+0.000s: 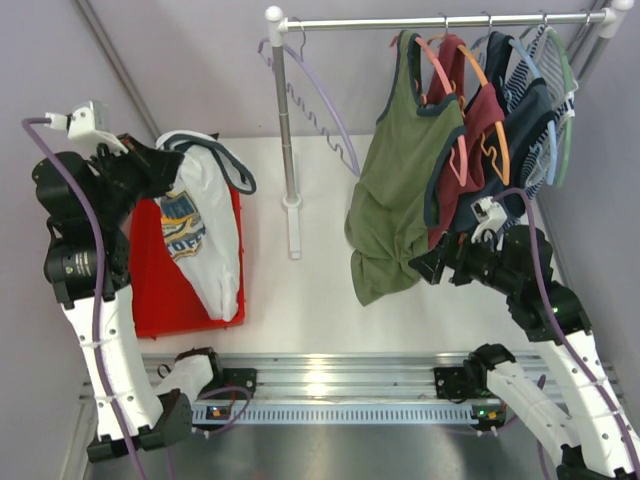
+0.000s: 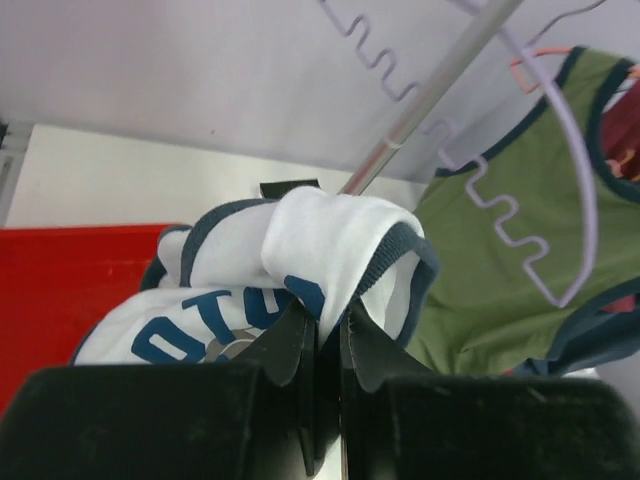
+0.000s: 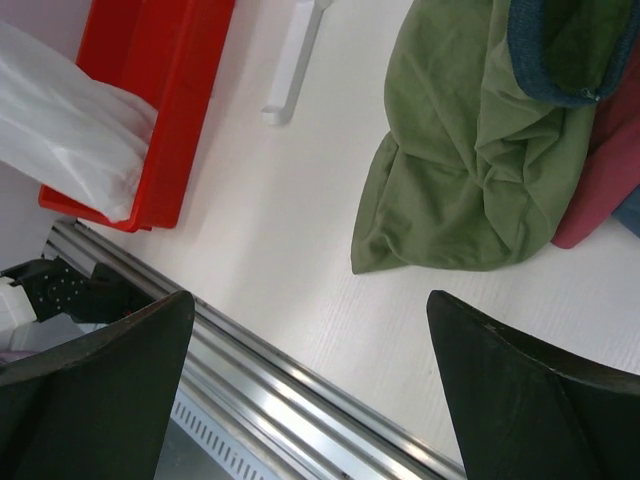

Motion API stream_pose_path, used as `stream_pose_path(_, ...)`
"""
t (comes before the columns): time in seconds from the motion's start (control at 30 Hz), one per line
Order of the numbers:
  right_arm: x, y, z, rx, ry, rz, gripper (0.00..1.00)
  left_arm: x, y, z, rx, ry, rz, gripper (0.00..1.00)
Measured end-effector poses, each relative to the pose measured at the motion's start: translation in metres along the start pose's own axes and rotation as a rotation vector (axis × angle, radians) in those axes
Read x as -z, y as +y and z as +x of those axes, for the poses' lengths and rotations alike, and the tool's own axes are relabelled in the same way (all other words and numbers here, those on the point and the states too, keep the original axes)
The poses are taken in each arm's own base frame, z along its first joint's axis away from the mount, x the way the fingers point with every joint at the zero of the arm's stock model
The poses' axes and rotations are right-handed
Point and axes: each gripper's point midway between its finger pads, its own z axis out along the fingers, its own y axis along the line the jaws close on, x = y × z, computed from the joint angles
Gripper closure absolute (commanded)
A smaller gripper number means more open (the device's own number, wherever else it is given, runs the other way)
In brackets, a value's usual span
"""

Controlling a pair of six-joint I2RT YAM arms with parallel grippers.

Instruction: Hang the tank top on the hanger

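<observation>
Pinching the tank top by its bunched shoulder, the left fingers should grip firmly and thread the strap over the purple hanger up-right of them, while the right fingers gape wide, empty.

Tank top hangs over tray, left of rack.

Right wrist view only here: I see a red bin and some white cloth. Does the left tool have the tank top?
Observer: Yes, the left tool is shut on the tank top at its navy trim.
Operator: Where is the hanger?
Observer: The lavender hanger hangs empty at the left end of the rack.
Operator: Which side of the top shows?
Observer: The printed front, facing up as the top hangs from the tool over the bin.
</observation>
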Motion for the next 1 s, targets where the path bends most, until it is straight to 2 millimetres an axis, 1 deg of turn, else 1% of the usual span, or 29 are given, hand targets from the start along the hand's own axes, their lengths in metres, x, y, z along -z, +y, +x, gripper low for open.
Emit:
stream_pose_path(0.2, 0.000, 0.002, -0.003, -0.009, -0.012, -0.006, 0.00, 0.013, -0.043, -0.044, 0.011, -0.078, 0.137, 1.00)
stream_pose_path(0.27, -0.001, 0.002, -0.003, -0.012, -0.013, -0.007, 0.00, 0.017, -0.054, -0.054, 0.021, -0.106, 0.183, 1.00)
stream_pose_path(0.37, -0.001, 0.003, -0.005, -0.012, -0.018, -0.010, 0.00, 0.020, -0.067, -0.060, 0.050, -0.124, 0.247, 1.00)
stream_pose_path(0.43, -0.001, 0.003, -0.005, -0.011, -0.020, -0.011, 0.00, 0.017, -0.071, -0.057, 0.076, -0.127, 0.286, 1.00)
stream_pose_path(0.47, -0.001, 0.003, -0.006, -0.011, -0.022, -0.013, 0.00, 0.014, -0.070, -0.051, 0.095, -0.115, 0.296, 1.00)
stream_pose_path(0.57, -0.001, 0.004, -0.006, -0.011, -0.024, -0.016, 0.00, 0.005, -0.068, -0.027, 0.154, -0.065, 0.323, 1.00)
stream_pose_path(0.63, -0.001, 0.005, -0.007, -0.015, -0.027, -0.019, 0.00, -0.006, -0.073, -0.005, 0.181, -0.019, 0.347, 1.00)
stream_pose_path(0.67, -0.002, 0.005, -0.007, -0.016, -0.028, -0.020, 0.00, -0.012, -0.085, 0.013, 0.191, 0.028, 0.381, 1.00)
stream_pose_path(0.7, -0.002, 0.005, -0.007, -0.016, -0.031, -0.023, 0.00, -0.018, -0.100, 0.036, 0.197, 0.086, 0.410, 1.00)
stream_pose_path(0.77, -0.003, 0.005, -0.006, -0.022, -0.033, -0.028, 0.00, -0.025, -0.135, 0.084, 0.182, 0.191, 0.463, 1.00)
stream_pose_path(0.8, -0.004, 0.004, -0.004, -0.027, -0.032, -0.030, 0.00, -0.025, -0.146, 0.105, 0.169, 0.233, 0.474, 1.00)
stream_pose_path(0.87, -0.005, 0.004, -0.002, -0.034, -0.031, -0.032, 0.00, -0.020, -0.169, 0.153, 0.137, 0.309, 0.493, 1.00)
stream_pose_path(0.9, -0.005, 0.004, -0.001, -0.037, -0.033, -0.035, 0.00, -0.020, -0.172, 0.171, 0.126, 0.325, 0.481, 1.00)
stream_pose_path(0.93, -0.005, 0.003, 0.000, -0.042, -0.033, -0.036, 0.00, -0.018, -0.176, 0.194, 0.110, 0.343, 0.468, 1.00)
stream_pose_path(1.0, -0.005, 0.002, 0.004, -0.050, -0.031, -0.036, 0.00, -0.014, -0.174, 0.231, 0.088, 0.362, 0.432, 1.00)
